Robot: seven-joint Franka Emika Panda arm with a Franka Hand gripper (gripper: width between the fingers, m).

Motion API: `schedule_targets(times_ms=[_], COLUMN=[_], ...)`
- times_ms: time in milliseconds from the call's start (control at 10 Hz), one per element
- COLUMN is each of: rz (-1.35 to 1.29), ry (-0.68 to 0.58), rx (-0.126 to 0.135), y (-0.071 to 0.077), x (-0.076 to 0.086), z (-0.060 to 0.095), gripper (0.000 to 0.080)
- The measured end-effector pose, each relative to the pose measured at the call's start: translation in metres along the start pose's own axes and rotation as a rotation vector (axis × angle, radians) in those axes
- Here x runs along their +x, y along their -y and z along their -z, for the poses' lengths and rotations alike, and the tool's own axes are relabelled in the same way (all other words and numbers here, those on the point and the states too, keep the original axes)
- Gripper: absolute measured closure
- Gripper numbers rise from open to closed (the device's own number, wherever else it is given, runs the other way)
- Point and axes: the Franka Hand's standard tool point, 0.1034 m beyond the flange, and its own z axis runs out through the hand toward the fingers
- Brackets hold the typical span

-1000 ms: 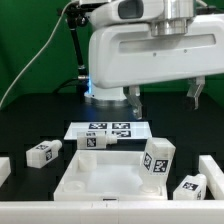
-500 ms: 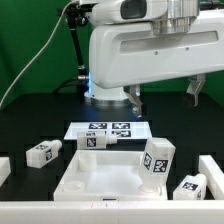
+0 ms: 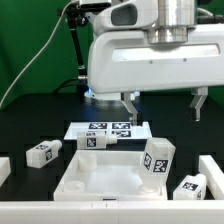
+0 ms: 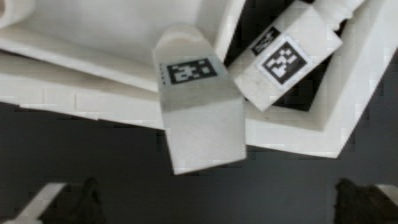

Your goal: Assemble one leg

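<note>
The tool (image 3: 163, 103) hangs wide open and empty above the tabletop (image 3: 30, 125), and the leg (image 3: 158, 160) stands roughly upright at the edge of the tray (image 3: 75, 172) on the exterior view's right, almost straight below the gap between the jaws, so lowering should meet it.

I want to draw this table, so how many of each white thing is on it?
Legs: 4
Tray: 1
Marker board: 1
White pieces cut off at the picture's edges: 3
Total: 9
</note>
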Motion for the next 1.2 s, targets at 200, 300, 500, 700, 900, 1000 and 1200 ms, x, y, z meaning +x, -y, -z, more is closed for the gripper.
schedule_targets(times_ms=[200, 300, 500, 700, 900, 1000, 1200], rz=[0.001, 0.001, -0.016, -0.047, -0.048, -0.041, -0.032], ry=[0.02, 0.024, 0.175, 0.273, 0.318, 0.309, 0.317], rx=[0.002, 0.002, 0.006, -0.007, -0.001, 0.0, 0.003], y=[0.001, 0.001, 0.003, 0.003, 0.005, 0.005, 0.001], x=[-0.003, -0.003, -0.014, -0.008, -0.009, -0.008, -0.011], z=[-0.001, -0.001, -0.002, -0.012, -0.019, -0.023, -0.028], gripper=[0.015, 0.015, 0.015, 0.015, 0.015, 0.015, 0.015])
